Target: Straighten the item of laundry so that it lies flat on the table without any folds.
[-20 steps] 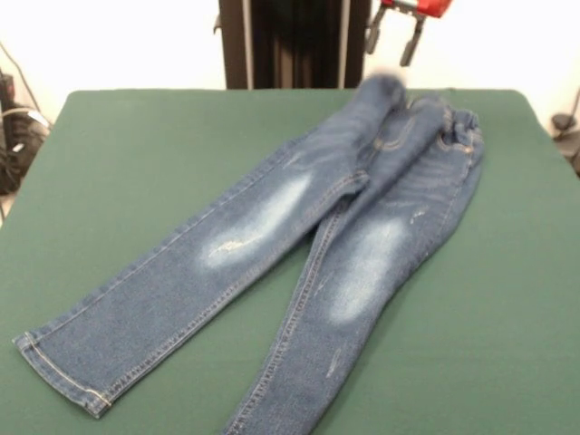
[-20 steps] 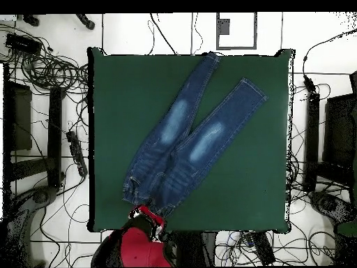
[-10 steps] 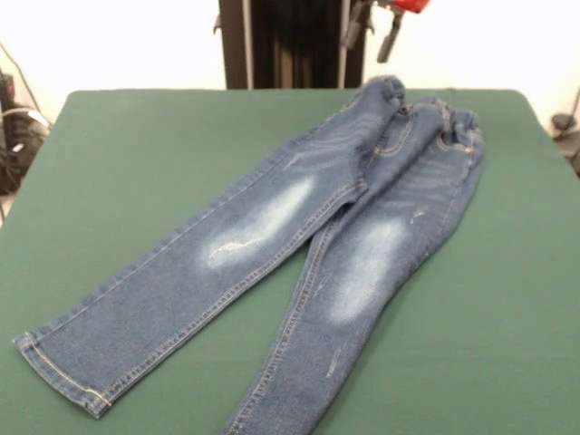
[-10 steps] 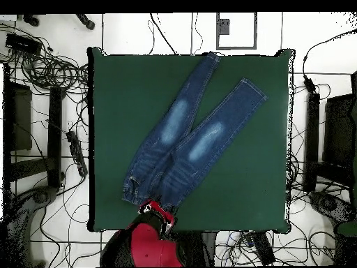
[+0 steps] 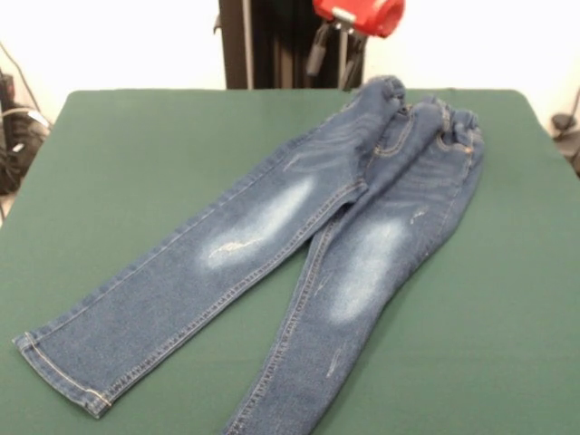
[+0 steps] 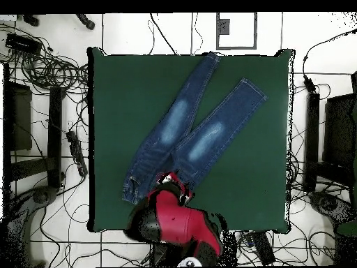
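Denim jeans (image 5: 299,227) lie spread on the green counter (image 5: 507,299), both legs splayed apart toward one end and the waistband bunched at the other. Above the waistband hangs the robot's red-capped hand (image 5: 333,56), its dark fingers apart and holding nothing.

From the front the jeans (image 5: 308,245) have one leg running off the bottom edge so its hem's cut off, the gripper (image 5: 333,56) is chopped by the top edge, and overhead the red arm (image 6: 174,220) covers part of the waistband — can't tell fingers' spacing.
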`<action>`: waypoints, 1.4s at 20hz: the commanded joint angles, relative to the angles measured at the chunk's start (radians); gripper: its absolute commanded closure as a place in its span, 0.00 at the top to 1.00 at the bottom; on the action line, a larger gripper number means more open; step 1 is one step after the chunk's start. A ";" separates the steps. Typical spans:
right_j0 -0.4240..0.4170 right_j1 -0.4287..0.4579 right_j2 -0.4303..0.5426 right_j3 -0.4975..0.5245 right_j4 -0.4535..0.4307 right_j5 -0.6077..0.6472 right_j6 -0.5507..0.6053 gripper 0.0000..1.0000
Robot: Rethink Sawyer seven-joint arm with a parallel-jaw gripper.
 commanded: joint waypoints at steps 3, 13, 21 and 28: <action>-0.080 0.105 0.264 -0.257 -0.012 0.182 -0.064 1.00; -0.091 0.151 0.301 -0.434 0.000 0.337 -0.062 1.00; -0.112 0.232 0.305 -0.602 -0.011 0.425 -0.071 1.00; -0.167 0.378 0.330 -0.788 -0.045 0.420 -0.123 1.00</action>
